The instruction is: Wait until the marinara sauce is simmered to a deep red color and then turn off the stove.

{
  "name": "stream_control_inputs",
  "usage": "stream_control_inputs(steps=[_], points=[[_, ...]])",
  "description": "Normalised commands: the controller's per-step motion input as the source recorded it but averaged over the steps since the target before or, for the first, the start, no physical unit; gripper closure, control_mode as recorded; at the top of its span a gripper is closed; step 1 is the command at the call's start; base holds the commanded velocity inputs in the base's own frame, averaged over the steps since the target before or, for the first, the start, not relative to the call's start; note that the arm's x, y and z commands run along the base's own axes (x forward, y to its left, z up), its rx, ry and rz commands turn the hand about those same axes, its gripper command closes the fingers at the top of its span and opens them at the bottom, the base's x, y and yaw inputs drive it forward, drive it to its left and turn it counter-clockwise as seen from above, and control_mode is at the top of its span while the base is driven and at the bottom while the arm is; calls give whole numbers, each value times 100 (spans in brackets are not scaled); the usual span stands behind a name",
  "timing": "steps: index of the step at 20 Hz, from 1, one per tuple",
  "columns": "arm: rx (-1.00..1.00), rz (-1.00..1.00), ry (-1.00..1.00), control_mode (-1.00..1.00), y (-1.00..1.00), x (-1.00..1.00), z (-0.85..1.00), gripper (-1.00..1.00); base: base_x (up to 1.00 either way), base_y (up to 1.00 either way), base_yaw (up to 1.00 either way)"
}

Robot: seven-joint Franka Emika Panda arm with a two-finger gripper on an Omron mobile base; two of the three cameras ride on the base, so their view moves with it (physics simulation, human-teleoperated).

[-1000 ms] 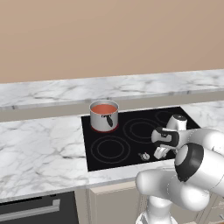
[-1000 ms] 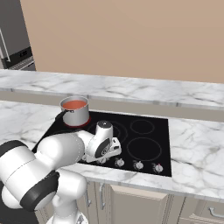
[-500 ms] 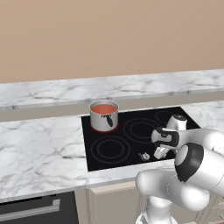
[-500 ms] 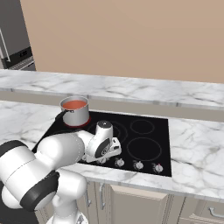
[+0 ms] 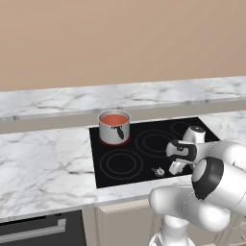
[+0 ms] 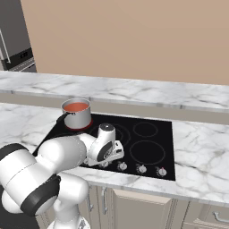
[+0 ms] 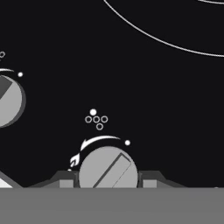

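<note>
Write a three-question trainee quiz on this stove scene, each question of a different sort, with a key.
1. True or false: the saucepan sits on the stove's front right burner.
2. The tool's fingertips flank which thing? A) the pan handle B) a knob C) a spoon
3. Fill in: the marinara sauce looks ___-red.

Key: 1 false, it is on the rear left burner; 2 B; 3 orange.

No words or numbers; only dot, arrow and flame marks around the stove (image 7: 131, 65) knob (image 7: 107, 168)
</note>
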Motion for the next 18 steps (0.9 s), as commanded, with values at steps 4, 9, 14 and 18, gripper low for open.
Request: stream_control_inputs(steps=[4, 9, 14, 18], points=[[0, 0, 0, -100, 0, 0, 0, 100, 0, 0, 0], [0, 0, 0, -100, 0, 0, 0, 100, 0, 0, 0], [0, 0, 0, -100, 0, 0, 0, 100, 0, 0, 0], [0, 0, 0, -100, 0, 0, 0, 100, 0, 0, 0]])
